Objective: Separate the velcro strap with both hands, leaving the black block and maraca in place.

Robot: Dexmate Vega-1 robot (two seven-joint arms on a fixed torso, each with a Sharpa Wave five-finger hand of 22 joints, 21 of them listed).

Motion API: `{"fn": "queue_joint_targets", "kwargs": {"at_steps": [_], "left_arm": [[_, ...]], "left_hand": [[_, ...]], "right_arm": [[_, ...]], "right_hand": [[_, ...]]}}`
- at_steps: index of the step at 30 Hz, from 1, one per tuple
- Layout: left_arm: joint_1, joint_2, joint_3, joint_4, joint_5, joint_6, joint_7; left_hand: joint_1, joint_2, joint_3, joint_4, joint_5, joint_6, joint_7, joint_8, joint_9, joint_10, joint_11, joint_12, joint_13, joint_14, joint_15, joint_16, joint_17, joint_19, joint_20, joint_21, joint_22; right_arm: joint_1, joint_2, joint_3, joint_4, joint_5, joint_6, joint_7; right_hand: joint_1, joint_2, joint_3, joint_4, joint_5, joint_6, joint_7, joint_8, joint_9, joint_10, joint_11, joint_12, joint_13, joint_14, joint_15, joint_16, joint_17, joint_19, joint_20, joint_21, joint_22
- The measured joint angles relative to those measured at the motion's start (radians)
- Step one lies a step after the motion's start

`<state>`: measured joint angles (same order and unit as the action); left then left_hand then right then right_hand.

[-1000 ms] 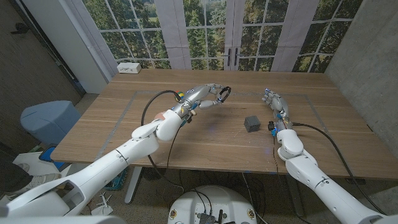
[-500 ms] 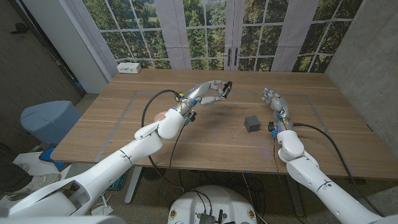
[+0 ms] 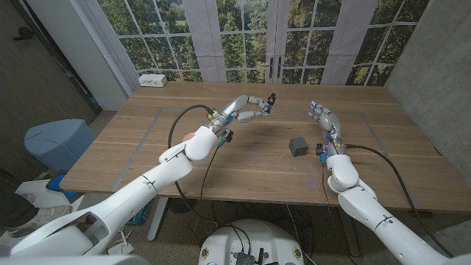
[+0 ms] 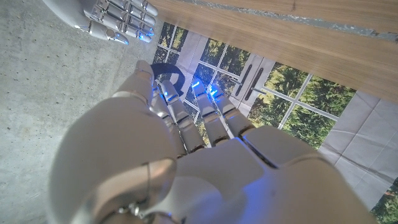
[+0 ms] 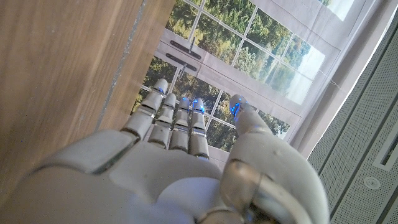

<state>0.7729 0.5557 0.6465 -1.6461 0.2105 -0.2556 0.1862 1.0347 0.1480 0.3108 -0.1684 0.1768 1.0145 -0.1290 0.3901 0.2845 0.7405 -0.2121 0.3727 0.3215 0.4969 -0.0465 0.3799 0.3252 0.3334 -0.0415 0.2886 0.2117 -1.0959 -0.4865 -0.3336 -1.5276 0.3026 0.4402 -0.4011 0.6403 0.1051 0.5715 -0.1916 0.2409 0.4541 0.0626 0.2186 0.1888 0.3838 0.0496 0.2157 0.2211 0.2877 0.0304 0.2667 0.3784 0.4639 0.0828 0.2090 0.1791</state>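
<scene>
My left hand is raised over the middle of the table and pinches a small black velcro strap at its fingertips. In the left wrist view the strap is a dark loop past the left hand's fingers. My right hand stands a short way to the strap's right, fingers straight and together, holding nothing; it also appears in the left wrist view. In its own wrist view the right hand is empty. A black block sits on the table nearer me, between the hands.
A white box lies at the table's far left corner. A blue bin stands on the floor to the left. Windows run behind the far edge.
My left hand has carried the strap up and to the right, closer to the right hand. The right hand has shifted only slightly. The block has not moved.
</scene>
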Motion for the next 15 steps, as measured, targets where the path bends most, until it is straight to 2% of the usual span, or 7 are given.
{"fn": "queue_joint_targets", "kwargs": {"at_steps": [7, 12, 15], "left_arm": [[-0.015, -0.008, 0.0, 0.02, -0.049, -0.017, -0.039], [-0.032, -0.014, 0.0, 0.038, -0.111, -0.028, -0.096], [-0.045, -0.017, 0.001, 0.048, -0.155, -0.031, -0.139]], "left_hand": [[0.017, 0.006, 0.0, 0.0, -0.001, -0.007, -0.007, 0.0, -0.009, 0.014, -0.004, 0.024, 0.029, 0.011, 0.0, 0.024, 0.036, 0.012, -0.002, 0.01, 0.005], [0.024, 0.005, 0.0, 0.0, -0.001, -0.009, -0.009, 0.0, -0.01, 0.03, -0.01, 0.031, 0.039, 0.011, 0.0, 0.028, 0.05, 0.023, -0.002, 0.011, 0.005], [0.027, 0.008, 0.0, 0.0, -0.001, -0.014, -0.015, 0.0, -0.01, 0.035, -0.007, 0.031, 0.043, 0.011, 0.0, 0.038, 0.058, 0.023, -0.002, 0.019, 0.005]], "right_arm": [[-0.007, -0.005, -0.003, -0.022, -0.025, 0.002, 0.0], [-0.013, -0.013, -0.004, -0.042, -0.042, 0.002, 0.0], [-0.02, -0.019, -0.004, -0.056, -0.054, -0.003, 0.0]], "right_hand": [[0.011, -0.011, -0.008, -0.002, 0.0, 0.003, 0.003, 0.0, 0.0, -0.005, -0.005, 0.0, 0.0, -0.009, 0.009, 0.0, 0.0, -0.007, 0.007, 0.0, 0.0], [0.024, -0.024, -0.009, 0.0, -0.002, 0.013, -0.006, 0.0, 0.0, -0.005, -0.006, 0.0, 0.0, -0.015, 0.003, 0.0, 0.0, -0.013, 0.012, 0.0, 0.0], [0.055, -0.031, -0.009, 0.0, -0.005, 0.032, -0.011, 0.004, 0.0, 0.011, -0.021, 0.005, 0.005, -0.011, -0.011, 0.0, 0.004, -0.02, 0.005, 0.0, 0.0]]}}
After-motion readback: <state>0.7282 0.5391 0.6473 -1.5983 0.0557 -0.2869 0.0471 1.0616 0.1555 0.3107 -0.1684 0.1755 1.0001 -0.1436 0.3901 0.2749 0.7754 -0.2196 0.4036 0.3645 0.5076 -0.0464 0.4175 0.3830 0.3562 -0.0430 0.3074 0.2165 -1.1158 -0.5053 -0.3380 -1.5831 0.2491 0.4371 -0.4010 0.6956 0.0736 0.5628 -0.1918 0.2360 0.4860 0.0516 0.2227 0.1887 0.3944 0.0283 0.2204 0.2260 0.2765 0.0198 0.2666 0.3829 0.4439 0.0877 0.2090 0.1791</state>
